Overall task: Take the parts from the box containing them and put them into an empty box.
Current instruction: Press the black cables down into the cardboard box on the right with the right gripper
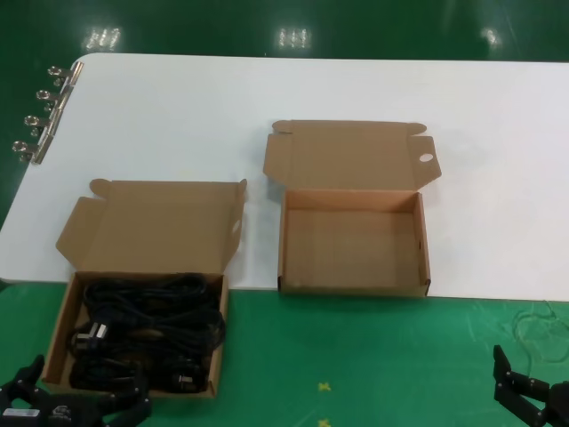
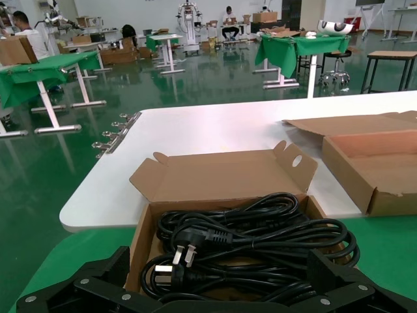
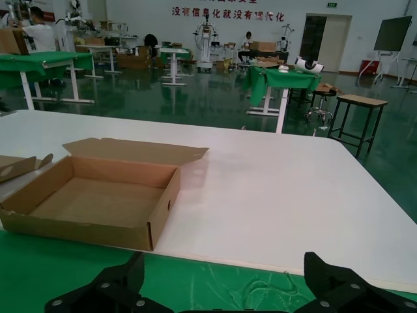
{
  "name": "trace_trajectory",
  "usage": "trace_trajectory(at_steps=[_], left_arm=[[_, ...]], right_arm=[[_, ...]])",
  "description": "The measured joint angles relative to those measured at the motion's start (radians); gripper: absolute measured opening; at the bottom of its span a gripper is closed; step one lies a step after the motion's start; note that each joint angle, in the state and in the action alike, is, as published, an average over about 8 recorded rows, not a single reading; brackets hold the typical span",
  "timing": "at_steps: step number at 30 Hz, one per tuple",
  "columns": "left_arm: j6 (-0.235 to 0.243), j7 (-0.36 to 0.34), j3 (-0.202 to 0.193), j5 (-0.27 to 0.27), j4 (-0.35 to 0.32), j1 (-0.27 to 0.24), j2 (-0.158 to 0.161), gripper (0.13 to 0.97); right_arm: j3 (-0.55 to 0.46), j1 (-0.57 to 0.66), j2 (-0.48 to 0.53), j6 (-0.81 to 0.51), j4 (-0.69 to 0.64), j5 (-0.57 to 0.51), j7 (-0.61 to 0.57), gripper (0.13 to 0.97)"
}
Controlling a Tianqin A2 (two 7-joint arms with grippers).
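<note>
Black cords (image 1: pixel 147 329) with silver plug pins fill a plain brown box (image 1: pixel 60 329) just ahead of the black left gripper (image 1: pixel 76 405). Further ahead and toward the right gripper (image 1: pixel 533 396), also black, sits a second brown box (image 1: pixel 354 285), its inside a bare, unprinted tan. The first rests on a green mat (image 1: pixel 356 356) with small yellow marks, and the second on a white table (image 1: pixel 178 107) whose far left edge carries silver clips (image 1: pixel 44 111).
</note>
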Motion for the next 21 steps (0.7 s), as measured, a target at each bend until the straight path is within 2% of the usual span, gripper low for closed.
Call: trace_trajectory(at_steps=[9, 17, 21], left_arm=[[0.000, 0.000, 0.000, 0.000, 0.000, 0.000, 0.000, 0.966], [0.000, 0.000, 0.000, 0.000, 0.000, 0.000, 0.000, 0.966], [0.000, 0.000, 0.000, 0.000, 0.000, 0.000, 0.000, 0.966]], right_arm=[[0.000, 0.000, 0.000, 0.000, 0.000, 0.000, 0.000, 0.806], [0.000, 0.000, 0.000, 0.000, 0.000, 0.000, 0.000, 0.621], [0.000, 0.000, 0.000, 0.000, 0.000, 0.000, 0.000, 0.621]])
